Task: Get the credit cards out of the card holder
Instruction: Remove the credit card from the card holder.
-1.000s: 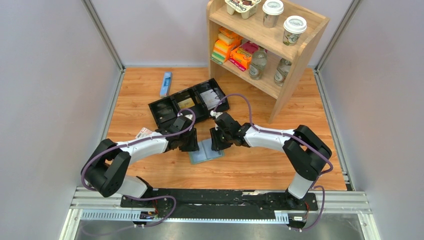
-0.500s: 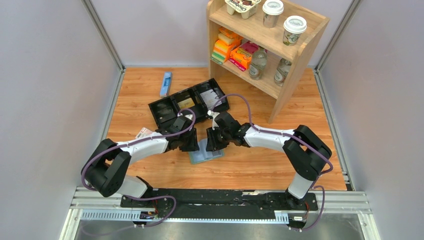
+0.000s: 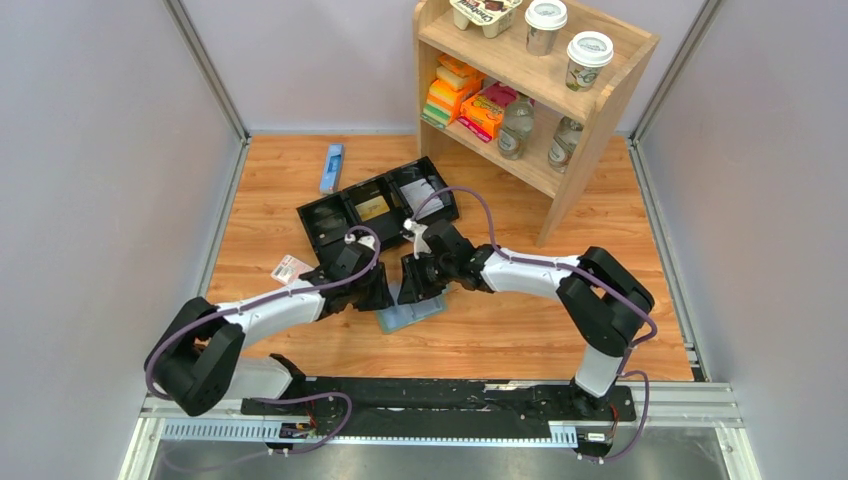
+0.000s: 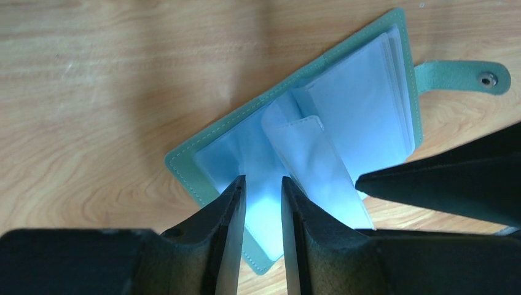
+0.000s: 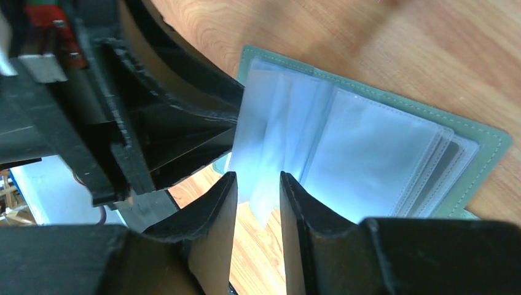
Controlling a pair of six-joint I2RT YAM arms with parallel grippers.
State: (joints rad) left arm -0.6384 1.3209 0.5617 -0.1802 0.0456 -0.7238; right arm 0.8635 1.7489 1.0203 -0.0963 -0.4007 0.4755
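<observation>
Two grippers nose to nose, and the card holder lies spread open on the wooden table directly under both sets of tips. Left gripper first: jaws narrow, just a slim gap, and the pale blue plastic shows flat through that gap, so nothing is clamped there. Its tips sit over the holder's near panel, close to the green edge. Just ahead of them a loose sleeve stands up off the fold, tilted. Further ahead and to the right of those tips, the closing tab pokes out flat on the wood, snap facing up. Over to the right gripper: same story, jaws narrowly apart, pale plastic visible between them, tips low over the sleeves near the fold. To the right of its tips the stacked sleeves fan out to the green cover; to the left, the left gripper's black body crowds in close to the holder's edge. Whether any sleeve carries a card, I cannot tell. Beyond both grippers sits the black tray, and beside the left forearm a pink-and-white packet.
</observation>
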